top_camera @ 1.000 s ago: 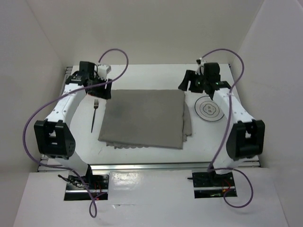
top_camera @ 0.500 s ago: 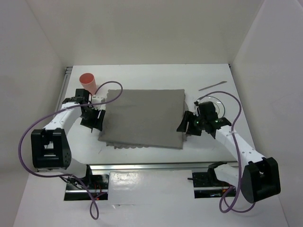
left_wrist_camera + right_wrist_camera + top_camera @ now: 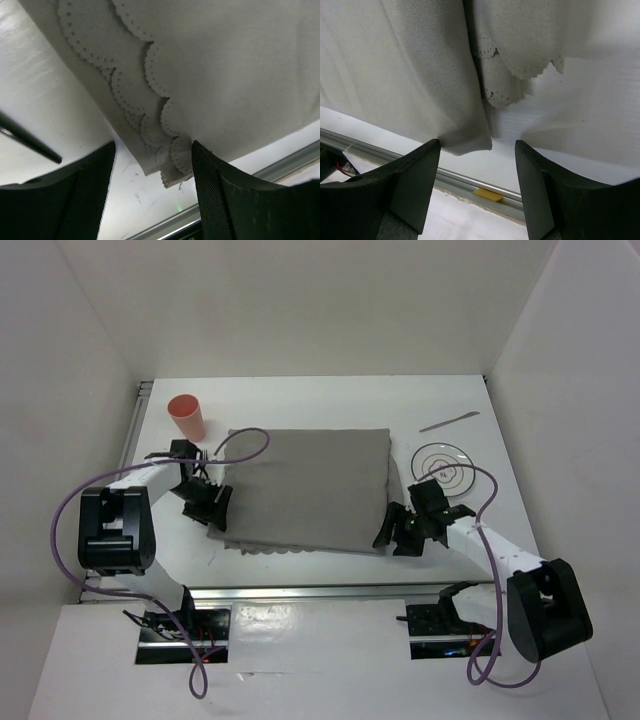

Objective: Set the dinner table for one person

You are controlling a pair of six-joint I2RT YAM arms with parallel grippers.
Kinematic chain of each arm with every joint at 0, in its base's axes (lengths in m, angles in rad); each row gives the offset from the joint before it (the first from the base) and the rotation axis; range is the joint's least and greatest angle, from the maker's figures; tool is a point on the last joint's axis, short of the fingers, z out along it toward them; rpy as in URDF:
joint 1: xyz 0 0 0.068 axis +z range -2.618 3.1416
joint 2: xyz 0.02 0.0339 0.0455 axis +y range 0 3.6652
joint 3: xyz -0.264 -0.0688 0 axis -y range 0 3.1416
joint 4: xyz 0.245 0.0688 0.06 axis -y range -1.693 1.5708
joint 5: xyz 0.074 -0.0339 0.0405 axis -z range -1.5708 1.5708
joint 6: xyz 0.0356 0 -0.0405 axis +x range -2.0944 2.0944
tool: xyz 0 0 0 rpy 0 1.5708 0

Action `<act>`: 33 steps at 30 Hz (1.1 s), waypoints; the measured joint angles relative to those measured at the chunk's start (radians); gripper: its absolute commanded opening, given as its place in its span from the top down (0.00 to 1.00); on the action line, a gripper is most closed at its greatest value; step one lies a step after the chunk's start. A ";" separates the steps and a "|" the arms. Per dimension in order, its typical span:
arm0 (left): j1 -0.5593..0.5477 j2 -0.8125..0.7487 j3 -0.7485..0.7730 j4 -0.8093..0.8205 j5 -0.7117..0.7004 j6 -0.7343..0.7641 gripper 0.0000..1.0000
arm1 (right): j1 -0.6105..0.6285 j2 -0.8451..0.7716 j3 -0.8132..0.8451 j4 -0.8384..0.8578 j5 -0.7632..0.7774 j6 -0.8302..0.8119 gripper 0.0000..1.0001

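Observation:
The dinner table [image 3: 300, 400] is a white tabletop with a folded grey cloth mat [image 3: 300, 490] at its middle. My left gripper [image 3: 213, 508] is down at the mat's near-left corner. In the left wrist view it [image 3: 152, 172] stands open, and the scalloped corner [image 3: 170, 165] lies between the fingers, against the right one. My right gripper [image 3: 398, 532] is at the near-right corner. In the right wrist view it [image 3: 477, 152] is open, with the folded corner [image 3: 467, 135] between its fingers. An orange cup [image 3: 187, 417], a white plate [image 3: 443, 465] and a knife [image 3: 449, 421] lie around the mat.
A silver rail [image 3: 320, 590] runs along the near edge, just past both grippers, and another [image 3: 136, 420] along the left side. A thin dark utensil handle [image 3: 30, 142] lies left of the mat, under the left arm in the top view. White walls enclose three sides.
Both arms have swung from the far corners of the mat down to its near corners. The cup and the knife, hidden behind the arms a second ago, now show.

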 measured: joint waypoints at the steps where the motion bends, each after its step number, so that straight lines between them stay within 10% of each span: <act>1: 0.000 0.016 -0.003 0.007 -0.003 0.004 0.30 | 0.001 0.004 -0.006 0.010 -0.005 0.002 0.31; 13: 0.000 0.051 0.012 -0.011 -0.002 0.047 0.49 | 0.035 0.089 -0.016 0.153 -0.055 0.021 0.48; 18: -0.015 0.081 0.013 -0.045 0.023 0.093 0.97 | 0.037 0.095 -0.016 0.153 -0.035 0.019 0.72; 22: -0.011 0.114 0.024 -0.081 0.064 0.096 1.00 | 0.038 0.099 -0.004 0.132 -0.029 0.019 0.85; 26: 0.010 0.129 0.042 -0.103 0.083 0.095 1.00 | 0.045 0.101 0.060 0.060 -0.014 0.011 0.84; 30: 0.017 0.129 0.065 -0.109 0.085 0.095 1.00 | 0.046 0.101 0.111 0.023 -0.012 -0.010 0.56; 33: 0.019 0.121 0.084 -0.116 0.087 0.097 1.00 | 0.046 0.103 0.113 0.016 -0.024 -0.023 0.53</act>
